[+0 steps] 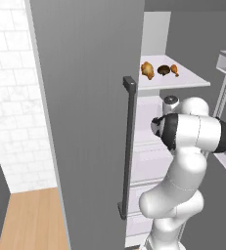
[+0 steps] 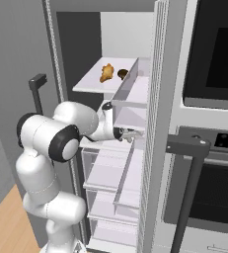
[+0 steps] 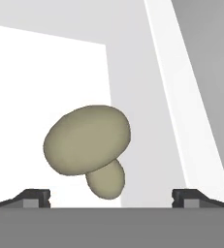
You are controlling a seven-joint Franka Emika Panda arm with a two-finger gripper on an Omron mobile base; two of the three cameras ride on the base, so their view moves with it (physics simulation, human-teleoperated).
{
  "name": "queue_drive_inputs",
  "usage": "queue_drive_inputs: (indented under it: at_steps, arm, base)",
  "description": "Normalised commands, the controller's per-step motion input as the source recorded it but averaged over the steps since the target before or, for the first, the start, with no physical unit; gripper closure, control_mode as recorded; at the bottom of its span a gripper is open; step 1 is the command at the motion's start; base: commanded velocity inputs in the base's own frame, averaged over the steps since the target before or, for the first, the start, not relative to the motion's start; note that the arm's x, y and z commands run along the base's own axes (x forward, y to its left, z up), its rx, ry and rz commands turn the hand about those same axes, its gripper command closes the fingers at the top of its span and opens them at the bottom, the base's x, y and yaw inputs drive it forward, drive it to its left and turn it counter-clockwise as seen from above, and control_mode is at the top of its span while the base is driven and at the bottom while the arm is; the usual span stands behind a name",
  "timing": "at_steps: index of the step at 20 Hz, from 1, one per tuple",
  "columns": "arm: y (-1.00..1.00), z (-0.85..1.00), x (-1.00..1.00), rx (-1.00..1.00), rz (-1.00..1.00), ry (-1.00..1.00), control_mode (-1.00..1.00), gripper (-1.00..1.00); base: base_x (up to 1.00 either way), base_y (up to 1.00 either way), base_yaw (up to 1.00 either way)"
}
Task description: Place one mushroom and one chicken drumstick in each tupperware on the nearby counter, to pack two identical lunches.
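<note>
Fridge: the tall grey fridge stood open, its door swung wide and pale shelves and drawers showing inside.
Arm: the white arm reached into the fridge interior, below the upper shelf, in both base views.
Upper shelf: the white upper shelf carried a lumpy orange-brown roast chicken piece and a smaller drumstick with a dark mushroom between them, all near the shelf's back edge.
Lower shelf: a second, pale tan mushroom lay on a white shelf surface, as the hand view showed; which shelf this was could not be told from the base views.
Gripper: the gripper was spread wide and held nothing, its two dark fingertips standing well apart at the bottom of the hand view.
Key relation: the pale tan mushroom lay straight ahead of the gripper, between the lines of the two tips and a little toward the left one, not touching either.
Axis: its cap was the far, broad end and its stem pointed back toward the hand, slightly right of centre.
Judgement: a straight advance would likely bring the jaws around the cap; the round cap might roll if nudged first.
</note>
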Motion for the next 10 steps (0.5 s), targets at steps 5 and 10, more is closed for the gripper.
queue_drive_inputs:
  at_steps: [5,10]
  arm:
    - [0.00,-0.20,0.20,0.00,0.00,0.00,-1.00,-1.00]
    - [0.00,-0.08,0.33,0.00,0.00,0.00,-1.00,-1.00]
  base:
    - [0.00,0.00,0.00]
    - [0.00,0.00,0.00]
